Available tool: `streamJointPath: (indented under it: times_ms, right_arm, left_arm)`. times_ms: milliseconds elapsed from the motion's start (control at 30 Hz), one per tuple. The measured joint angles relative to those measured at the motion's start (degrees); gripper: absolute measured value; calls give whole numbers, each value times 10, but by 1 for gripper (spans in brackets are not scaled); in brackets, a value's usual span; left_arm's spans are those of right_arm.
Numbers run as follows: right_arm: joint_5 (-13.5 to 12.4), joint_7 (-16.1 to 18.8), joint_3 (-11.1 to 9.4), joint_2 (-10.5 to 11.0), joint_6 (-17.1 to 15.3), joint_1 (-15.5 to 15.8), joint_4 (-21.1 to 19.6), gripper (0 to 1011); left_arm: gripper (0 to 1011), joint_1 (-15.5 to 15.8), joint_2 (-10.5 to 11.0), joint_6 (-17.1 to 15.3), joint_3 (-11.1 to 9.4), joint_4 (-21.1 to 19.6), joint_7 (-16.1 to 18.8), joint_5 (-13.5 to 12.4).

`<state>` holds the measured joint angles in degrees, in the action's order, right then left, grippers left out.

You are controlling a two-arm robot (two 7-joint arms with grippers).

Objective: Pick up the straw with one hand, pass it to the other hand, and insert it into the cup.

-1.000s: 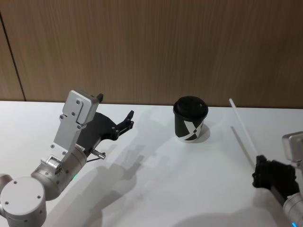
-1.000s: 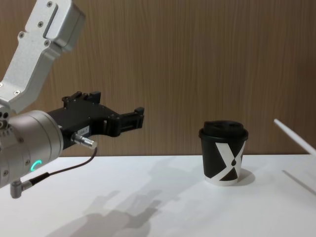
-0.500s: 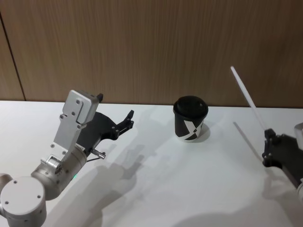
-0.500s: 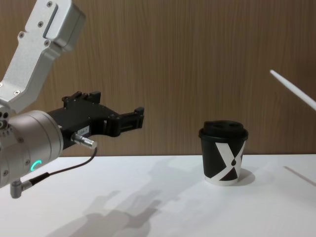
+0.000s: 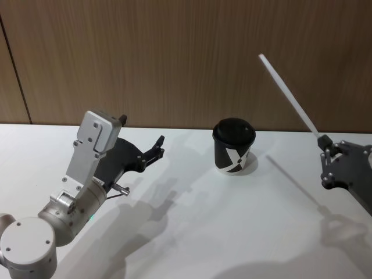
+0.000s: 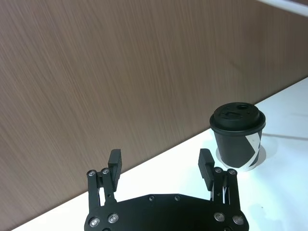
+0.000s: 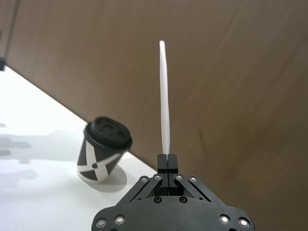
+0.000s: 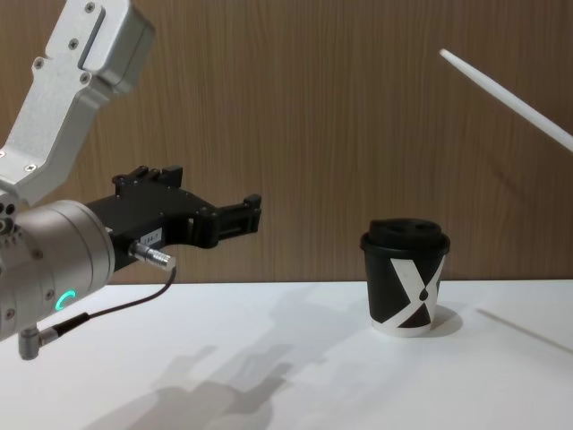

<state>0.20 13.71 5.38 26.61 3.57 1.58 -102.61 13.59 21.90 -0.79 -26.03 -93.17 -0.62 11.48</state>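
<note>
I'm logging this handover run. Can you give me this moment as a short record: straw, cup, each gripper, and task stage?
straw: white, held by its lower end, slanting up toward the robot's left, off the table
cup: black with a white pattern, upright on the table, lid on
right gripper: shut on the straw, raised at the table's right side
left gripper: open and empty, raised to the left of the cup and pointing toward it
stage: straw picked up; not yet passed over or inserted
</note>
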Motion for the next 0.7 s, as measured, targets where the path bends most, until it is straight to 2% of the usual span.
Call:
streamJointPath:
  times_ms: [367,700]
  right_arm:
    - [-25,68,15,29,79,-31,15,6]
    - [-57,128,36,47,128,-62,28,6]
  left_arm:
    - [1000,0,0,0,0,0,0,0]
    - [1000,0,0,0,0,0,0,0]
